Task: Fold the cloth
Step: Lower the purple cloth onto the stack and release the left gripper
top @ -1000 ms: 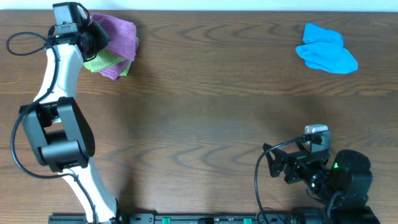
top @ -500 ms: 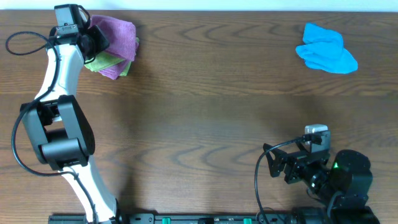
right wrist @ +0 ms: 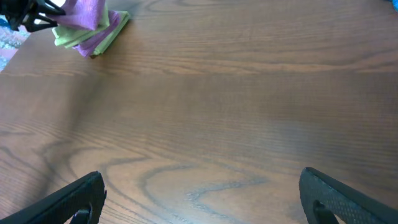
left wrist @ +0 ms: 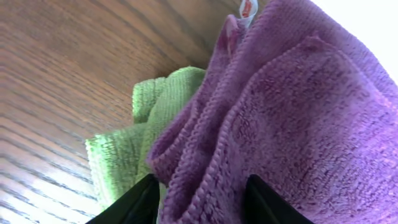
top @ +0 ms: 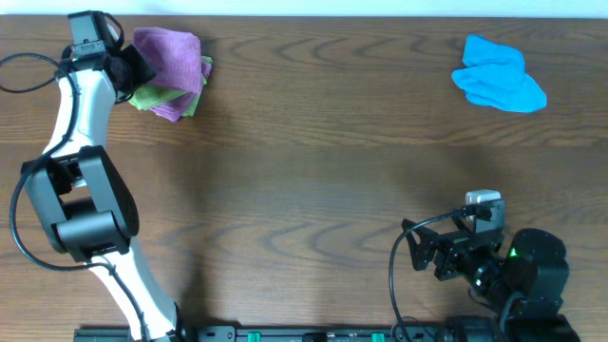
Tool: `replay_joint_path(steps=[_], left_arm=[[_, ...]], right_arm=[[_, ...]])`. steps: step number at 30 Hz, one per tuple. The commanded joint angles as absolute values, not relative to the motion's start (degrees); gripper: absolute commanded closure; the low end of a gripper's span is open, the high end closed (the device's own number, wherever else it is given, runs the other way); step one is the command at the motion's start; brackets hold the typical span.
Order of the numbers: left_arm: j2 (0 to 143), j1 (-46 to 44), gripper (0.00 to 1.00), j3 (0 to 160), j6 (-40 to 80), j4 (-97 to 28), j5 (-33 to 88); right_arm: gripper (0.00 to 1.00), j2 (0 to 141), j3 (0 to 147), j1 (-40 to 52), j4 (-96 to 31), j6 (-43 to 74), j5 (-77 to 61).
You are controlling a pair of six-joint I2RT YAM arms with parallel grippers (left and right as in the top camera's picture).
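Note:
The lilac-purple cloth [top: 171,59] lies bunched at the table's far left back, on top of a lime-green cloth [top: 152,95]. My left gripper [top: 128,66] is at the purple cloth's left edge. In the left wrist view its two fingers [left wrist: 199,186] are opening around a thick fold of the purple cloth [left wrist: 292,118], with the green cloth [left wrist: 152,106] below on the left. My right gripper [top: 418,255] is raised at the front right, open and empty [right wrist: 202,186], far from the cloth.
A bright blue cloth [top: 499,74] lies crumpled at the back right. The purple and green pile also shows far off in the right wrist view [right wrist: 87,28]. The table's back edge runs just behind the pile.
My left gripper has shifted a little to the left, and the purple cloth's left edge has come with it. The right arm has not moved.

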State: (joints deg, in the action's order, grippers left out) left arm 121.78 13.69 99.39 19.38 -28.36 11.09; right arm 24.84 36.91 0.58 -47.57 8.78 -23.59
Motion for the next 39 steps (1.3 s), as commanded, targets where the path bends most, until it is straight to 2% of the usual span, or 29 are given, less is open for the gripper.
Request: replay_joint_path(steps=[1,16,39], left_arm=[[122.61,13.96,0.50,99.33,17.69,-28.93,10.11],[120.57,13.98,0.27,99.50,13.69,-29.91,9.89],[114.87,15.64,0.23,99.50,11.53,-32.97,5.56]], right_arm=[[0.01,24.64,36.58,0.12,-47.62,9.61,-23.99],[0.01,24.64,36.58,0.12,-47.64,9.63,-23.99],[0.01,24.64,36.58,0.12,-47.64,9.61,-23.99]])
